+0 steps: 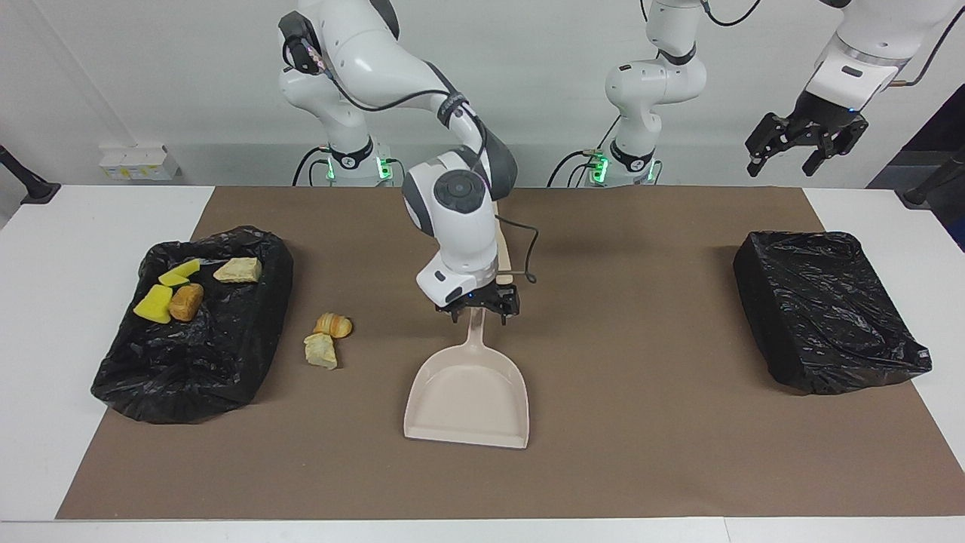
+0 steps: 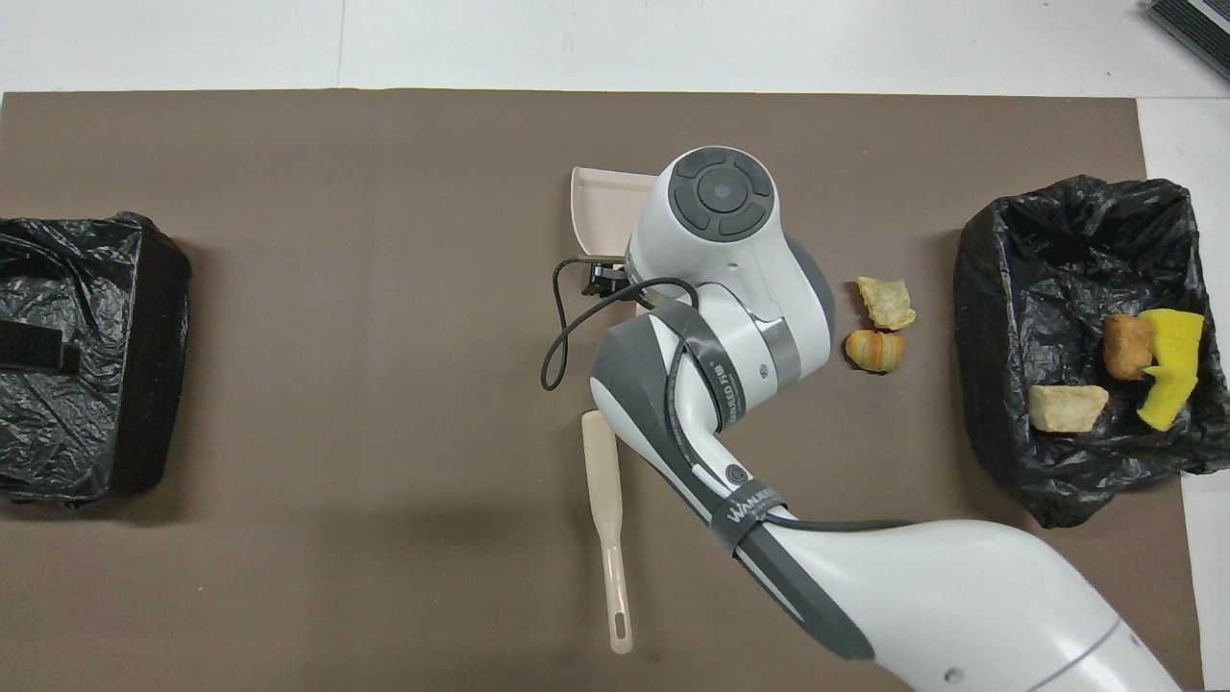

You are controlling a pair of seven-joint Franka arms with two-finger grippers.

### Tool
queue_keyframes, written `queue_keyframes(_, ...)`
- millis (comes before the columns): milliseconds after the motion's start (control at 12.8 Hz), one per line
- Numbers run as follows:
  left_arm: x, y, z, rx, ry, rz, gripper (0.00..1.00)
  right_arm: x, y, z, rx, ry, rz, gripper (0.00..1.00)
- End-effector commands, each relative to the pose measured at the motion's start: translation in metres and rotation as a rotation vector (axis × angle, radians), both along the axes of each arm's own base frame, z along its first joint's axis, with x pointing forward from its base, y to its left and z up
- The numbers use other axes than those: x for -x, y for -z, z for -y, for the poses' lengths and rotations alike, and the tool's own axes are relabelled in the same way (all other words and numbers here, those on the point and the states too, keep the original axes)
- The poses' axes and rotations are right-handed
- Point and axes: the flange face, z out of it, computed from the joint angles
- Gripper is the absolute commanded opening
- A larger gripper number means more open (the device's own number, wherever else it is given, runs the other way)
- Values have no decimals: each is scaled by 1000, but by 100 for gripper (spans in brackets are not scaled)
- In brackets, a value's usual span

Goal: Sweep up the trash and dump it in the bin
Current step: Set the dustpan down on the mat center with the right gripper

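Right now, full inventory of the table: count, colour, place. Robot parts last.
Brown mat: one, covers most of the white table.
Beige plastic dustpan: one, flat on the mat mid-table, handle toward the robots.
Beige flat brush: one, on the mat, nearer the robots than the dustpan.
Black-bag-lined bin holding trash: one, right arm's end.
Trash in that bin: two yellow sponge chunks, one brown lump, one tan lump.
Loose trash on the mat: two tan-golden lumps, between that bin and the dustpan.
Second black-bagged bin: one, left arm's end; contents not visible.
Right gripper: open, over the dustpan handle.
Left gripper: open, raised above the left arm's end, waiting.
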Motion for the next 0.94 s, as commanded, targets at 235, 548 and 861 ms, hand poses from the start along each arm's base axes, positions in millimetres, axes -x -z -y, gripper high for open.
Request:
queue_keyframes(235,6,5,5,17,22,5,100,22,-52,22,14,-1,-35,100)
queue_keyframes(548,11,6,6,16,21,-8,100,41,-65,26,24,-64,-62,100)
queue_keyframes(861,12,7,7,15,19,-8,100,69,-70,17,34,-45,-82,100)
